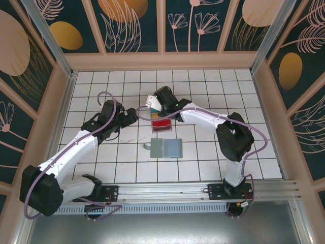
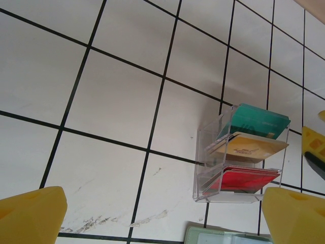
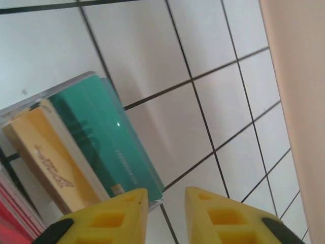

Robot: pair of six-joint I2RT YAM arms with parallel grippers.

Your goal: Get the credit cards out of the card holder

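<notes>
Overhead, the card holder (image 1: pixel 166 148) lies opened flat on the white tiled table (image 1: pixel 101 168), near the middle. Its grey-green half is to the left and its light-blue half to the right. Just beyond it, on the far side, stands a clear tray (image 1: pixel 162 124) with credit cards (image 1: pixel 161 125) stacked in it. The right gripper (image 1: pixel 155 108) hangs over the far right corner of that tray. The left gripper (image 1: pixel 133 115) sits to the tray's left, apart from it and pointing toward it. From this height I cannot tell whether any card is left inside the card holder.

From the left wrist, the two yellow fingers (image 2: pixel 30 216) stand at the opposite bottom corners of the picture, spread wide with nothing held between them. The tray stands to the right with three tiers: a teal card (image 2: pixel 256 121) at the far end, a tan card (image 2: pixel 254 147) in the middle and red cards (image 2: pixel 244 180) nearest. A pale strip of the card holder's edge shows at the bottom, just near of the tray. At the right edge a yellow finger of the right gripper is visible beside the tray.

From the right wrist, the yellow fingertips (image 3: pixel 109 216) are a narrow gap apart, and nothing lies between them. They hover just over the edge of the teal card, with the tan card beside it to the left and a sliver of red at the bottom left corner. A pale wooden wall (image 3: pixel 299 101) runs down the right side.
</notes>
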